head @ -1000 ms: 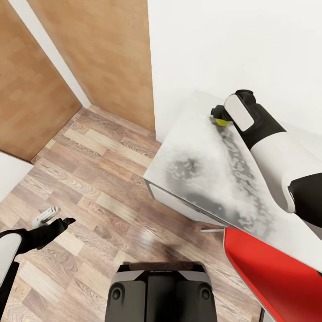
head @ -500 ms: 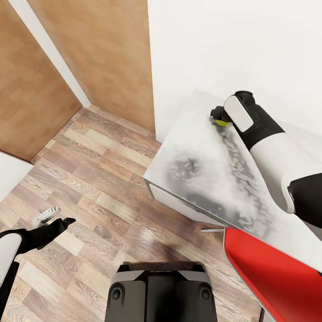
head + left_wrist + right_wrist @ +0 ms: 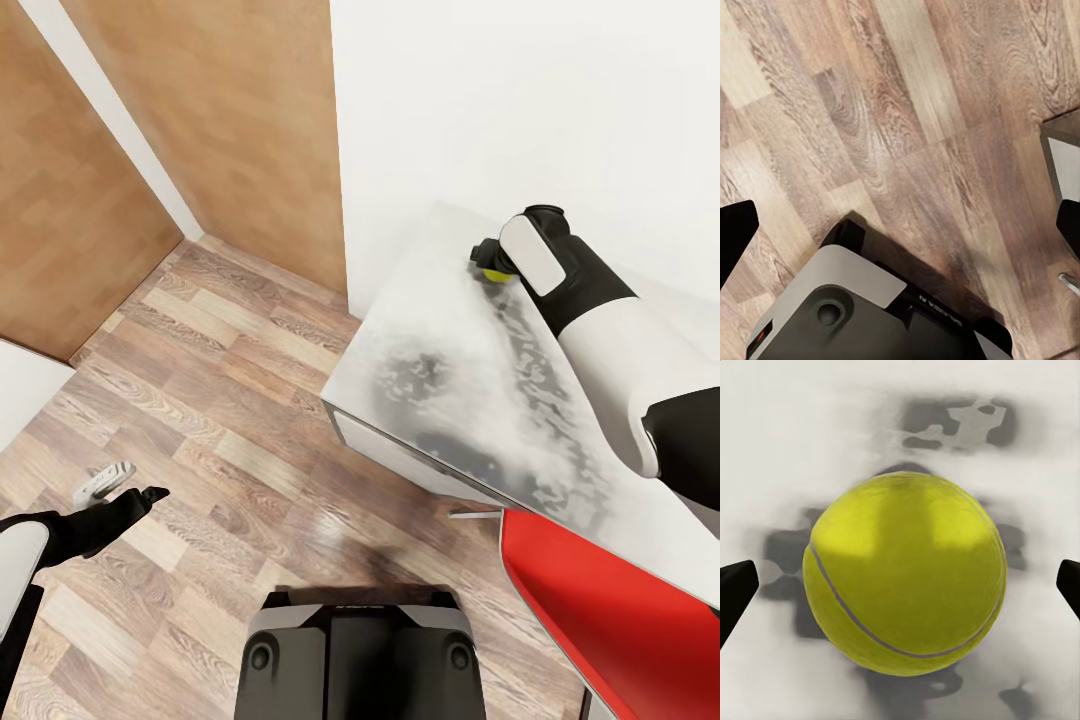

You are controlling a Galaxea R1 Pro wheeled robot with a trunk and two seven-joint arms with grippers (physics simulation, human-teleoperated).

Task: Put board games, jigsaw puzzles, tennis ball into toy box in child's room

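Observation:
The tennis ball [image 3: 494,272] rests on the light grey table [image 3: 450,380] near its far edge by the white wall. My right gripper [image 3: 487,255] hangs directly over it. In the right wrist view the ball [image 3: 904,574] sits large between the two dark fingertips [image 3: 735,589], which stand wide apart on either side without touching it, so the right gripper [image 3: 900,592] is open. My left gripper [image 3: 135,497] hovers low over the wood-plank floor at the left, open and holding nothing. The toy box, board games, jigsaw puzzles and bed are out of view.
A red chair [image 3: 610,610] is tucked at the table's near side on the right. My dark base [image 3: 360,650] stands on the plank floor just left of it. Wooden wardrobe doors [image 3: 230,120] close off the far left corner.

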